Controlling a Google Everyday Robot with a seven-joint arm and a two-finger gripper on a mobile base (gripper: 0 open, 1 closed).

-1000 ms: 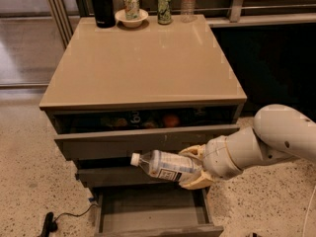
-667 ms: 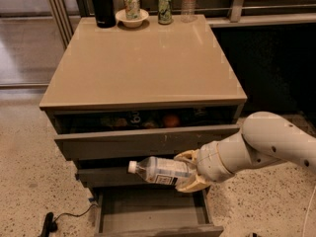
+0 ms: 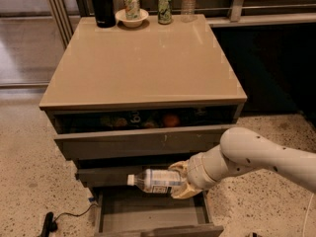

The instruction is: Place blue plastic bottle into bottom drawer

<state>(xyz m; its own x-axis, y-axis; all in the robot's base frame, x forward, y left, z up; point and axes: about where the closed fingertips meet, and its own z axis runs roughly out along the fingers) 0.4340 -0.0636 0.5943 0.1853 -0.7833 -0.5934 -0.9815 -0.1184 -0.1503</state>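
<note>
Speckled floor [image 3: 29,181] fills the foreground for us, and a dark cable [image 3: 49,223] lies on it by the cabinet's left corner. Nearest the camera, the bottom drawer [image 3: 148,212] stands pulled out, its grey inside bare. Just above its rear part we see the blue bottle [image 3: 155,180], held level in the air with its white cap pointing left and its label facing us. The gripper [image 3: 181,180] is clamped around the bottle's base end, one tan finger [image 3: 178,167] above it and the other below. The white arm [image 3: 256,154] reaches in from the right. Right behind the bottle is the middle drawer [image 3: 108,174], its front out a little beyond the cabinet. Above that, the top drawer [image 3: 148,143] is partly open, and we can make out fruit [image 3: 170,120] in the dark gap, though not every piece clearly. The tan cabinet top [image 3: 143,63] stretches away from us. Along its far edge stand a black flask [image 3: 101,4], a white bowl [image 3: 132,19] holding a can [image 3: 132,4], a green can [image 3: 165,7] just beside it, and a clear bottle [image 3: 188,1].
</note>
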